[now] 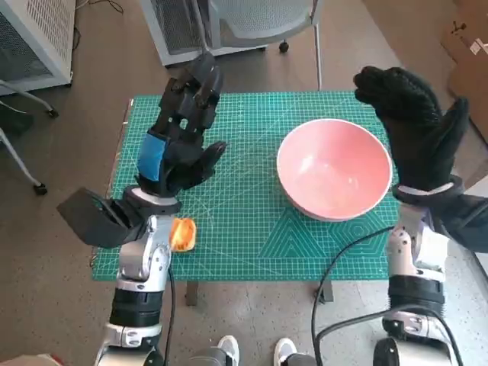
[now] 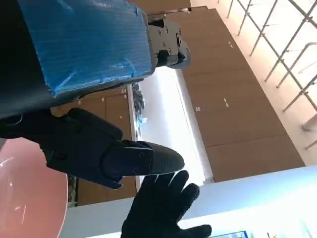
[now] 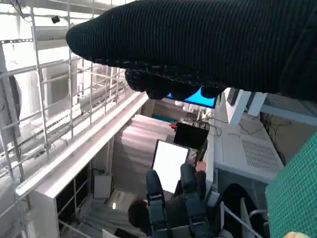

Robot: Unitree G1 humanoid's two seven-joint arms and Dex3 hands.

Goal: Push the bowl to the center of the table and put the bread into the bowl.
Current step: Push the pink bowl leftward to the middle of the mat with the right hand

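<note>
left hand (image 1: 181, 141) raised and released, fingers apart, left of centre; right hand (image 1: 415, 130) likewise spread, holding nothing, at the frame's right edge; pink bowl (image 1: 335, 168) sits right of centre on the green mat (image 1: 252, 229), bare mat between; bread (image 1: 183, 233) lies near the mat's lower left edge.

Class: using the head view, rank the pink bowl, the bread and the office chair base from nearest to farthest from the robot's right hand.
1. Pink bowl: beside the right robot hand, on the mat.
2. Office chair base: beyond the table's far edge.
3. Bread: near edge, by the left wrist.
</note>
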